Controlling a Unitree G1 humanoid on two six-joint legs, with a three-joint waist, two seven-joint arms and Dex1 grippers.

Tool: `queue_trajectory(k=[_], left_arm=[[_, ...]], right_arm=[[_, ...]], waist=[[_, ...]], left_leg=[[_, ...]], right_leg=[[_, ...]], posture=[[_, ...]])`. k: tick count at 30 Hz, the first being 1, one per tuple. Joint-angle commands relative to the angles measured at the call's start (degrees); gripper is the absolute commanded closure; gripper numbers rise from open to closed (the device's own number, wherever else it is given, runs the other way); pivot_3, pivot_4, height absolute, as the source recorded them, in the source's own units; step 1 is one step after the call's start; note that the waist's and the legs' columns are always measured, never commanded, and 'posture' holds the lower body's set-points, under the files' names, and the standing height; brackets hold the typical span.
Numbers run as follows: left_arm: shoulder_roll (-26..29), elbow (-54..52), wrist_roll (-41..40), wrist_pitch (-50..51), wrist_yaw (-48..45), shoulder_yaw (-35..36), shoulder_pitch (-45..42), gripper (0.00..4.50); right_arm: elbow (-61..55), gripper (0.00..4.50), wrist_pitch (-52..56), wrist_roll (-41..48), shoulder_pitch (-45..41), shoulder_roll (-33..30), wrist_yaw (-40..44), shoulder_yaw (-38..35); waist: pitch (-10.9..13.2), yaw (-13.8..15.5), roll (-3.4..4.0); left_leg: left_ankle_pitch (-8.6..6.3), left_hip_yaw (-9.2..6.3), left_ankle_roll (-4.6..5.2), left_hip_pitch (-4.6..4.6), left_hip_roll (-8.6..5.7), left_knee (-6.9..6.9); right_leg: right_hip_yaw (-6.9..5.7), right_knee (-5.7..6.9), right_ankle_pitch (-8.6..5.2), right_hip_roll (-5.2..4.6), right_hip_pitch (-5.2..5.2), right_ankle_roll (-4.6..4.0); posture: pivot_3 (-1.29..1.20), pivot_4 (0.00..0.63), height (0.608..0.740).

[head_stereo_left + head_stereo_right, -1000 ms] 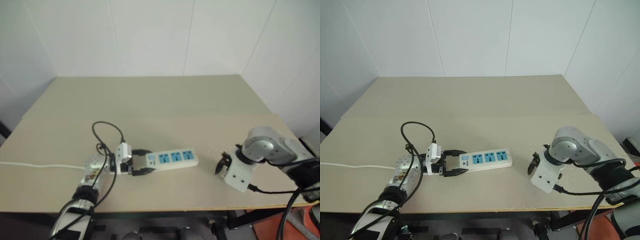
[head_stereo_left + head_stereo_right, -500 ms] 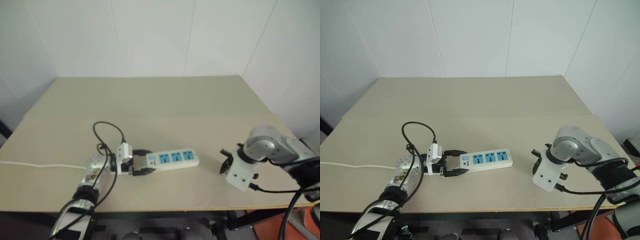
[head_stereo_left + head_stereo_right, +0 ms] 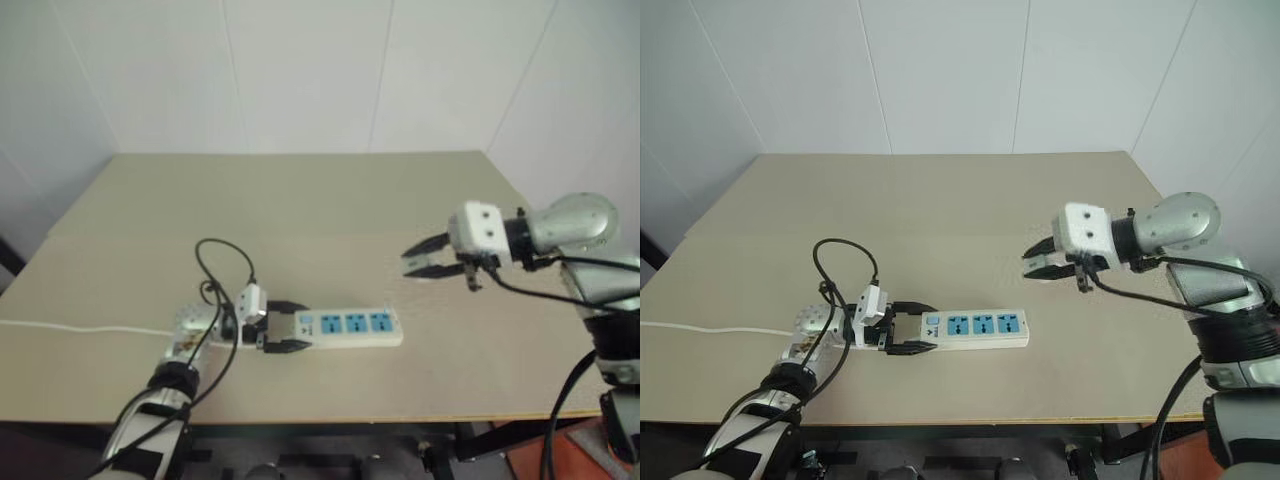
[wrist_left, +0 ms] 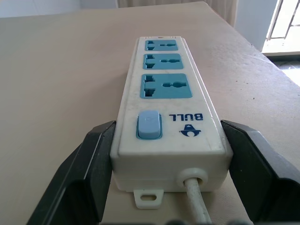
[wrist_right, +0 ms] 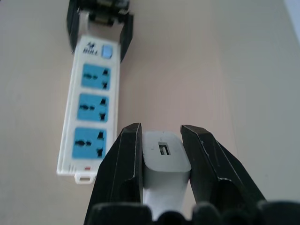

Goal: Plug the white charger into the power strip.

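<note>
Right gripper [image 3: 1042,263] now up off the table [image 3: 940,200], lifted from low near the right front edge a second ago and swung round to point left toward the strip. Fingers [image 5: 126,159] clamped together on the white charger [image 5: 164,161], seen in the right wrist view pinched between both black pads with a small port on its exposed face. Charger therefore picked up and carried in the air, well apart from the power strip [image 3: 975,329], above and to the right of its far end.

Left gripper [image 3: 902,328] unchanged: fingers [image 4: 91,164] closed against both sides of the strip's switch end, pinning it flat on the table, cord [image 3: 710,331] trailing off to the left. Strip itself shifted very little, all three blue sockets empty and facing up.

Meaning for the task: pick-up stage apparently finished, transport begun. Still to come, probably, turning the charger so its prongs face down, lining it up over one socket and pressing in while the left side braces
</note>
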Motion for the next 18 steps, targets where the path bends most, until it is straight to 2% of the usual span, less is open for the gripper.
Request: queue_trajectory(k=[1,7,13,18], left_arm=[[0.3,1.1,1.8,-1.2,-3.2,-2.0,0.0,1.27],[0.0,2.2,1.7,-1.4,-3.5,-1.7,-0.7,1.27],[0.7,2.7,1.6,-1.5,-4.3,-1.6,-1.0,1.27],[1.1,3.5,1.7,-1.5,-4.6,-1.4,-1.6,1.27]], right_arm=[[-0.2,3.39,7.6,9.0,0.6,5.1,-5.3,-7.2],[-0.7,3.39,15.6,17.3,3.5,14.0,-9.7,-10.5],[0.2,3.39,13.9,17.9,7.2,20.8,-10.5,-9.3],[-0.9,3.39,7.7,18.5,10.9,25.1,-6.8,-9.2]], waist=[[0.0,-0.1,0.00],[0.0,0.0,0.00],[0.0,-0.1,0.00],[0.0,-0.2,0.00]], left_leg=[[0.00,0.00,0.00,-0.01,0.01,0.00],[0.00,-0.01,0.00,-0.04,0.00,0.01],[0.00,-0.02,0.01,-0.05,0.00,0.00],[0.00,-0.03,0.01,-0.04,0.01,0.00]], right_leg=[[0.00,-0.01,0.00,0.00,0.00,0.00],[-0.01,0.02,0.00,0.00,-0.02,0.00],[-0.02,0.02,0.00,0.01,-0.03,0.01],[-0.02,0.03,0.00,0.02,-0.05,0.01]], posture=[[0.00,0.150,0.740],[0.00,0.150,0.740],[0.00,0.150,0.740],[0.00,0.150,0.740]])
